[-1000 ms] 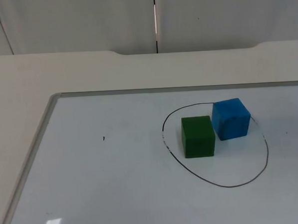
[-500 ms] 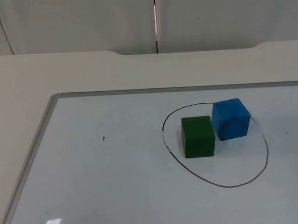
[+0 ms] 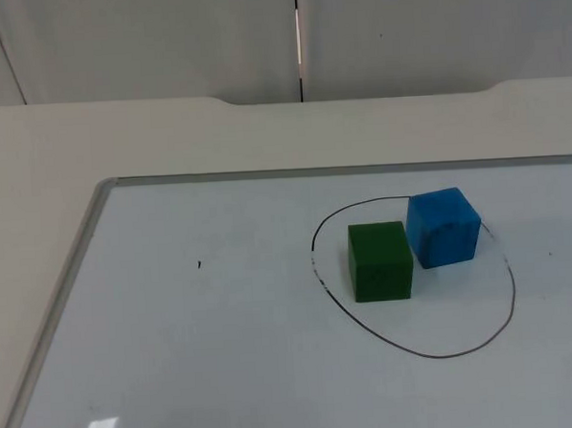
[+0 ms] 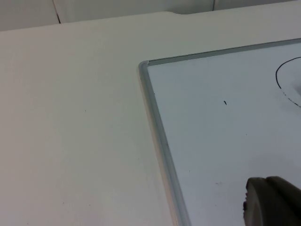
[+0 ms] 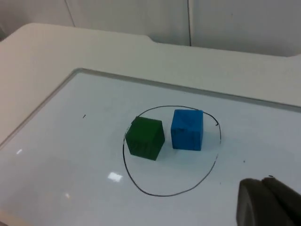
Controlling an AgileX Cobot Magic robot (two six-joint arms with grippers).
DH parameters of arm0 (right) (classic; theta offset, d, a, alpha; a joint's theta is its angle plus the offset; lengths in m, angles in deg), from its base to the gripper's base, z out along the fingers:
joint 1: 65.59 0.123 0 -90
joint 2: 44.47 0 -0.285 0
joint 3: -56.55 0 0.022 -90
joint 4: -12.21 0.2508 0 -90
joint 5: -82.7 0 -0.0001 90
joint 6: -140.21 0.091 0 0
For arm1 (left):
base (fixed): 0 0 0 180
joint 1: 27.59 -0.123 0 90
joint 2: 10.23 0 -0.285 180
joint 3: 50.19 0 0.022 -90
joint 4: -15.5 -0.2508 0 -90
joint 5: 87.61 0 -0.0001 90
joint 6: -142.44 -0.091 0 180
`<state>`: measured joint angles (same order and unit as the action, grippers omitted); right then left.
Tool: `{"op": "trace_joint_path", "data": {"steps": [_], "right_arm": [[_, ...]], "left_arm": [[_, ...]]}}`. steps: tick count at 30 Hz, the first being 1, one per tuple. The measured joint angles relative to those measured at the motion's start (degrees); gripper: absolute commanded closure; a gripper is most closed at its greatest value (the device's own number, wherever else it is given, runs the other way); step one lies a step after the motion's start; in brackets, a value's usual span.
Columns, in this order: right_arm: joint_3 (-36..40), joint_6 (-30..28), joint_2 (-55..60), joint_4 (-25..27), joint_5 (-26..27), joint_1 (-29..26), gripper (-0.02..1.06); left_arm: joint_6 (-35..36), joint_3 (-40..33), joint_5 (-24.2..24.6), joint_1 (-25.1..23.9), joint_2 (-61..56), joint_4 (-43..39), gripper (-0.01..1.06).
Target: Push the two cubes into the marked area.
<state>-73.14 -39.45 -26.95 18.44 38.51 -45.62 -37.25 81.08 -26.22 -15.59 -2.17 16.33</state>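
Two cubes, green foam cube [image 3: 380,260] and blue foam cube [image 3: 443,226], sit close together inside the black drawn oval [image 3: 420,351] near the whiteboard's [image 3: 178,354] far right edge, so you're done pushing. Left tool [image 4: 273,200] and right tool [image 5: 268,202] wait clear, both clenched.

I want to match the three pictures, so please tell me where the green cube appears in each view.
Top view: green cube, inside the drawn oval, at its left side, close to the blue cube.
Left wrist view: not in it.
Right wrist view: green cube, beside the blue cube.
Shared landmark: drawn oval.
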Motion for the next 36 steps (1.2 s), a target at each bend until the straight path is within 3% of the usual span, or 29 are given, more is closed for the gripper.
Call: {"op": "trace_joint_path", "data": {"steps": [9,16,24,28,36], "right_arm": [[0.0,-1.7,-7.8,-0.2,-1.6,0.0,1.05],[-3.5,-3.2,-9.5,-2.5,-10.1,0.0,1.05],[-3.7,-3.4,-9.5,-2.8,-13.0,0.0,1.05],[-3.7,-3.8,-9.5,-3.7,-17.5,0.0,1.05],[-2.7,-2.3,-9.5,-5.3,-17.8,0.0,1.05]], "left_arm": [[0.0,0.0,0.0,0.0,0.0,0.0,1.05],[0.0,0.0,0.0,0.0,0.0,0.0,1.05],[0.0,0.0,0.0,0.0,0.0,0.0,1.05],[0.0,0.0,0.0,0.0,0.0,0.0,1.05],[0.0,0.0,0.0,0.0,0.0,0.0,1.05]]}}
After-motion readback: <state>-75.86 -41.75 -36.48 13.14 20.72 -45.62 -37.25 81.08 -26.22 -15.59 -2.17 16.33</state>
